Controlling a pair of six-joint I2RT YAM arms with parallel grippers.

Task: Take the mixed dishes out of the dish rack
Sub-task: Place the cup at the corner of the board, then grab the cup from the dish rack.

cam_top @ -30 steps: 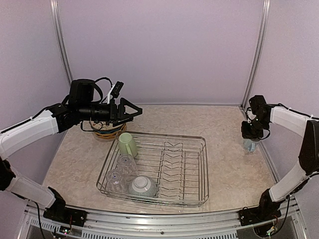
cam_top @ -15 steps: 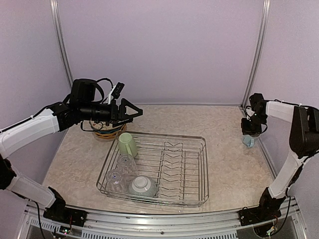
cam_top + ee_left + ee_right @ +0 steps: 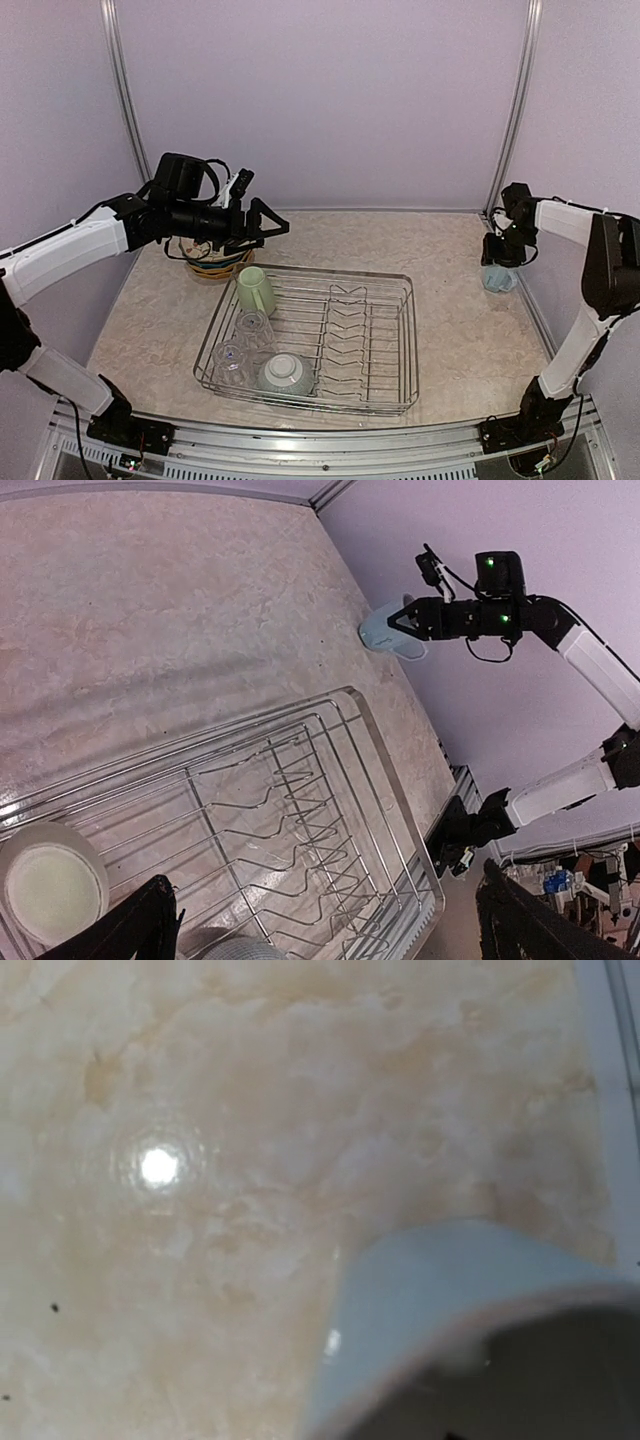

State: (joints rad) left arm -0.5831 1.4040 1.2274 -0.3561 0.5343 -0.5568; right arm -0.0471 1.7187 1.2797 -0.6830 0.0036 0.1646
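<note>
The dish rack [image 3: 352, 332] stands mid-table and holds a pale green mug [image 3: 256, 290], two clear glasses [image 3: 253, 327] and an upturned grey-green bowl [image 3: 285, 373] at its left end. My left gripper [image 3: 270, 226] hovers open and empty above the rack's far left corner. In the left wrist view [image 3: 330, 930] it looks down on the rack [image 3: 385, 745] and the green mug [image 3: 50, 880]. My right gripper [image 3: 497, 260] is opening around the light blue mug [image 3: 496, 278] low over the table's right edge. That mug fills the lower right of the right wrist view [image 3: 450, 1310]. The fingers are hidden there.
A stack of dotted plates [image 3: 214, 263] sits on the table behind the rack's left corner, partly under my left arm. Purple walls close in the back and sides. A metal post [image 3: 510, 120] stands just behind my right gripper.
My right gripper has turned and drawn the light blue mug slightly back toward the wall. My left arm has shifted a little right and lower, still open.
</note>
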